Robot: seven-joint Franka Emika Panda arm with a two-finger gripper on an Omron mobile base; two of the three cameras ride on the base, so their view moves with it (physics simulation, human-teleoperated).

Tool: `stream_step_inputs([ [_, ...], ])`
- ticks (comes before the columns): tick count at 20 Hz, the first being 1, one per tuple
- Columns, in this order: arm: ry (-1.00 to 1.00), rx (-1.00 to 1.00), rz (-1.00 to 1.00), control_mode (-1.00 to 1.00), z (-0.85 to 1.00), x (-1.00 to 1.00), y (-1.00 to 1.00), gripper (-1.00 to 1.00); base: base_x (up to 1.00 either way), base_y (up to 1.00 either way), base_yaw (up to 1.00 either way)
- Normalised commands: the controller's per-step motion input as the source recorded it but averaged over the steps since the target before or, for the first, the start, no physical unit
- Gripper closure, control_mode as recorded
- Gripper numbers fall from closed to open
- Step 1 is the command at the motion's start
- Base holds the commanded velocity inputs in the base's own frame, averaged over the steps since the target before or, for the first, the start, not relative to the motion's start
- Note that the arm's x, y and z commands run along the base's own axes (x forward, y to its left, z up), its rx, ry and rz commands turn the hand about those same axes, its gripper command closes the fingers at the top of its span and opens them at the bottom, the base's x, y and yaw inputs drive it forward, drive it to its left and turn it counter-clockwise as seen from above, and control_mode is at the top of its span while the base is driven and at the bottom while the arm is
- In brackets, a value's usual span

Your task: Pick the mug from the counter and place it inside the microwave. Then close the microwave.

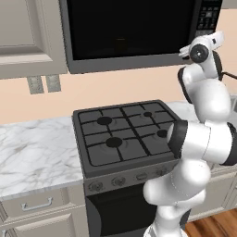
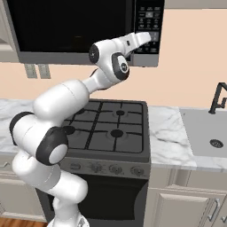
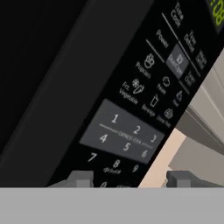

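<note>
The black microwave (image 1: pixel 129 32) hangs above the stove, and its dark glass door (image 2: pixel 66 26) looks shut flush with the frame. My gripper (image 2: pixel 150 38) is raised to the microwave's right side, right in front of the button panel (image 3: pixel 131 131). In the hand view my gripper (image 3: pixel 130 178) is open: the two fingertips (image 3: pixel 81 177) stand well apart with nothing between them, and the number keys are close ahead. The white marble counter (image 1: pixel 32 152) runs on both sides of the stove (image 2: pixel 168 133). The mug is out of view.
A black gas stovetop (image 1: pixel 125 134) lies below the microwave, with oven knobs (image 2: pixel 106 168) on its front. A sink (image 2: pixel 208 133) with a dark faucet (image 2: pixel 217 99) is at the right. Beige wall cabinets (image 1: pixel 28 37) and outlets (image 1: pixel 44 84) are at the left.
</note>
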Motion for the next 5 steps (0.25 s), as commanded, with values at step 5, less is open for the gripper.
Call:
stream_step_inputs([
  [5,0.00,0.00,-0.04,-1.00,0.06,0.16,0.29,-1.00,0.00,0.00,0.00],
])
